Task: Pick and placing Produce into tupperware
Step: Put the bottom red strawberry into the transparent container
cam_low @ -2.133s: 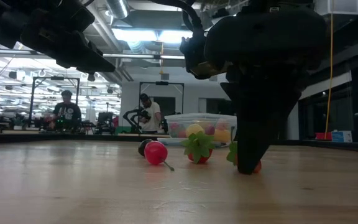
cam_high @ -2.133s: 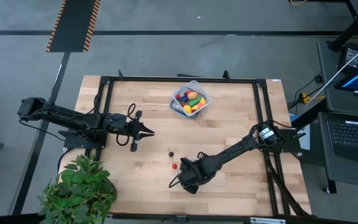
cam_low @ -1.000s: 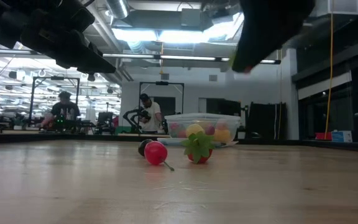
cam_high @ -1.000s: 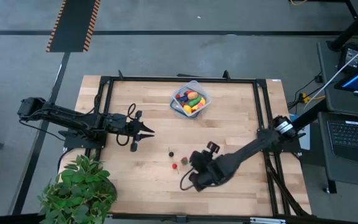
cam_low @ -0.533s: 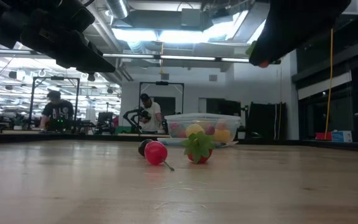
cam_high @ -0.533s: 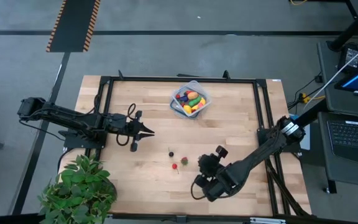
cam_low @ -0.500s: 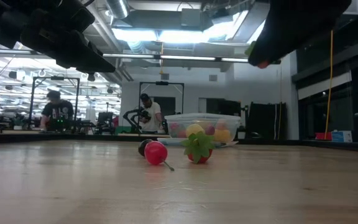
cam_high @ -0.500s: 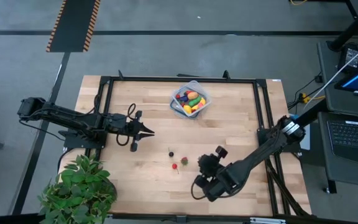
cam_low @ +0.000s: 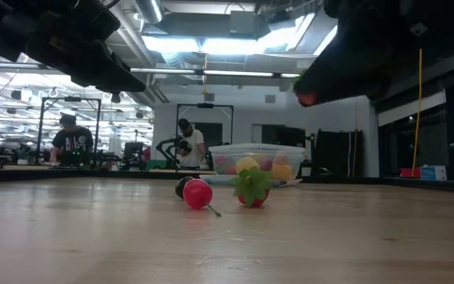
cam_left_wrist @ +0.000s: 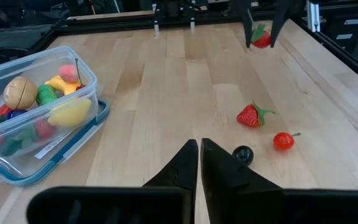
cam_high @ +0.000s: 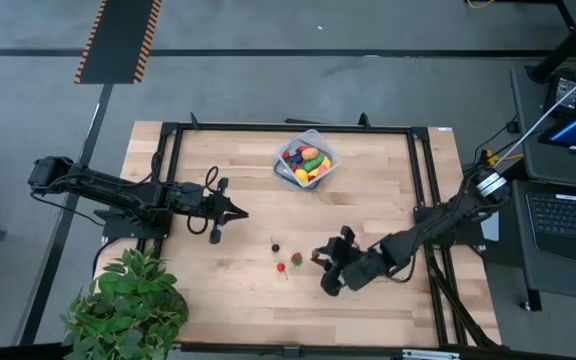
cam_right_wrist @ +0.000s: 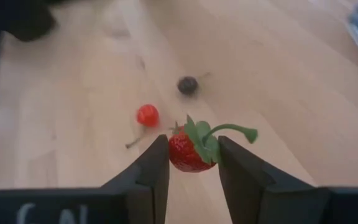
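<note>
Right wrist view first: we see the right hand (cam_right_wrist: 193, 163) squeezing a red strawberry (cam_right_wrist: 192, 150) with green leaves between its two dark fingers (cam_right_wrist: 150, 174). The hand is up in the air over the wooden table (cam_right_wrist: 278, 93), and the strawberry is off the wood. Under it, on the table, we see a little red cherry (cam_right_wrist: 146, 115) and a small dark berry (cam_right_wrist: 188, 84), a bit apart from each other.

From the high view we find this right hand (cam_high: 327, 262) over the front middle part of the table (cam_high: 228, 290). Just beside it on the wood lie another strawberry (cam_high: 295, 258), the cherry (cam_high: 281, 267) and the dark berry (cam_high: 275, 246), all close together.

From the low view we see the held strawberry (cam_low: 307, 98) as a red bit high above the table, and the other strawberry (cam_low: 251, 189) and the cherry (cam_low: 198, 193) down on the wood.

We see the left hand (cam_high: 238, 212) waiting over the left side of the table, well apart from the fruit. Its fingers (cam_left_wrist: 182, 163) are pressed together with nothing between them.

We find the box (cam_high: 306, 160) at the back middle of the table, well apart from both hands. It is clear plastic (cam_left_wrist: 67, 146) with no lid on, and it has many colourful toy fruits and vegetables inside. A big green plant (cam_high: 126, 305) sits at the front left corner.
</note>
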Controlling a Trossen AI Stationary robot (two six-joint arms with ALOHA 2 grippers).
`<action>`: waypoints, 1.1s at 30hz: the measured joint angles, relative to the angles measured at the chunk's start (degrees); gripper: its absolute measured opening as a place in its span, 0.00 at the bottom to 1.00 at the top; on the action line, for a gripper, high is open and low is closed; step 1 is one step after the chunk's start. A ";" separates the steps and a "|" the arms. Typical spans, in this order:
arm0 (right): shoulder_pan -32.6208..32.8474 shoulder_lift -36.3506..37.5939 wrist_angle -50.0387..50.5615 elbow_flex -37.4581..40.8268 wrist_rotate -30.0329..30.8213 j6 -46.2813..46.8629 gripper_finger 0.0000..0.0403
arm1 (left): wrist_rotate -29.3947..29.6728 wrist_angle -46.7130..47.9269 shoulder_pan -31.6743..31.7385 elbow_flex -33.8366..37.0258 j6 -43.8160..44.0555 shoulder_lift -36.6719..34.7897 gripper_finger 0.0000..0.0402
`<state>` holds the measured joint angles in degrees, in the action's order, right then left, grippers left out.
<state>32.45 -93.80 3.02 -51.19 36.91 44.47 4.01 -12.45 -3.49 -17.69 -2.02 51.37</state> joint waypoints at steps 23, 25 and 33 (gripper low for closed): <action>-13.78 7.47 -74.84 36.39 -26.56 -38.11 0.29 | 0.00 -0.02 -0.02 0.00 -0.04 0.00 0.05; -14.58 7.49 -77.19 37.49 -26.53 -39.59 0.29 | 0.00 -0.02 0.00 0.00 -0.03 0.00 0.06; -17.75 7.45 -76.89 38.26 -26.11 -40.49 0.29 | 0.00 -0.02 -0.01 0.00 -0.07 0.00 0.11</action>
<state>14.70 -86.35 -73.88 -12.93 10.80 3.98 4.01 -12.47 -3.49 -17.69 -2.09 51.37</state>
